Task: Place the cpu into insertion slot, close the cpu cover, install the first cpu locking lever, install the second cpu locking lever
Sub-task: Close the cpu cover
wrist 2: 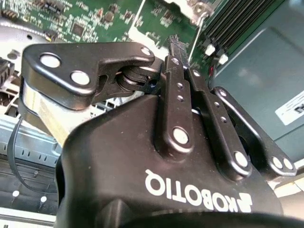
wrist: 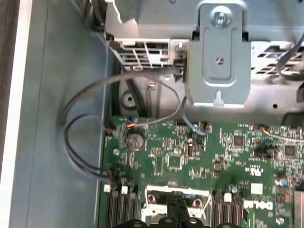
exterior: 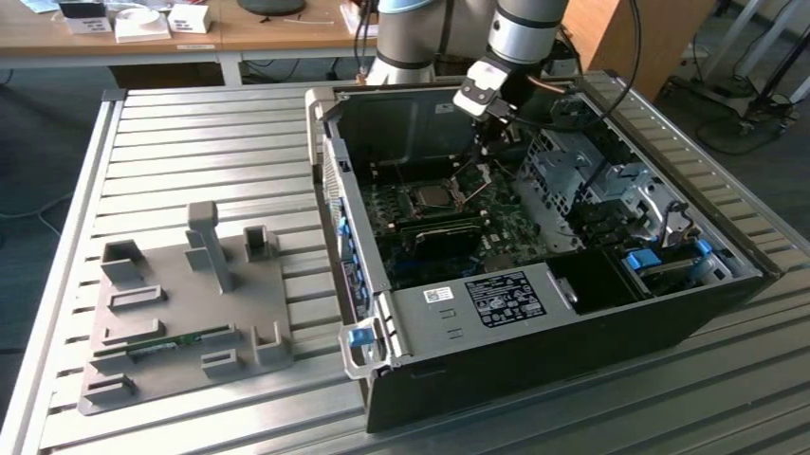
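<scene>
On the exterior view's left, a ribbed worktop (exterior: 190, 152) of silvery metal carries a flat grey plate (exterior: 171, 275) with upright blocks and shallow pockets. A thin green memory stick (exterior: 158, 347) lies in one pocket, its long side running left to right in that view. Next comes an open black computer case (exterior: 506, 370), lying on its side, with a green circuit board (exterior: 506, 227) on its floor. The cpu (exterior: 434, 197), a small square chip with a smooth grey metal top, lies flat in the insertion slot (exterior: 408, 201) with its face up. As it is square, it has no long side. I cannot tell if a cover lies over it. Just to the right of the cpu hangs the black pincer (exterior: 487, 142), its fingers pointing down at the board. In both wrist views the pincer (wrist 2: 175, 42) (wrist: 178, 205) is narrow, its tips pressed together above the silvery edge of the slot. A thin silvery rod (wrist 2: 197, 29) runs just beside the tips, and I cannot tell if they touch it. Further right stands a grey perforated drive cage (exterior: 570, 175).
</scene>
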Available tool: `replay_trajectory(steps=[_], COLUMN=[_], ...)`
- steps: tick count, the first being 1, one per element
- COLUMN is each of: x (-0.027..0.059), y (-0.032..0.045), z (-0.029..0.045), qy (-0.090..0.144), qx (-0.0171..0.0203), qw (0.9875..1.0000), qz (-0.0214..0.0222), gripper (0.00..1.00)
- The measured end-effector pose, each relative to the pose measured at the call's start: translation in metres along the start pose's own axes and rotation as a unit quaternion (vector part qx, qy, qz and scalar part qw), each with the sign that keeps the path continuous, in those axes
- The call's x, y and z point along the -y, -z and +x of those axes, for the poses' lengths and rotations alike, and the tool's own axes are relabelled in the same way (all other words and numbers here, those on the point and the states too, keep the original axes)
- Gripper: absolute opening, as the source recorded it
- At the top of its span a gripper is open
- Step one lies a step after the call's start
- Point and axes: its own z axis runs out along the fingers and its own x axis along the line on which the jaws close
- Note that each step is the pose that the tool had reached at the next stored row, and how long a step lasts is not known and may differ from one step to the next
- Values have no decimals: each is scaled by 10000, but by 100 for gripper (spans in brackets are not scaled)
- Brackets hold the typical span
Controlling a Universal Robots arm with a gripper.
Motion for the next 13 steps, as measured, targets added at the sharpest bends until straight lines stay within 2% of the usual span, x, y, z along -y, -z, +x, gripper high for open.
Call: replay_trajectory(steps=[13], x=[-245], y=[-5], z=[-11], qy=[0], qx=[-1], qw=[10000], qz=[0], gripper=[11])
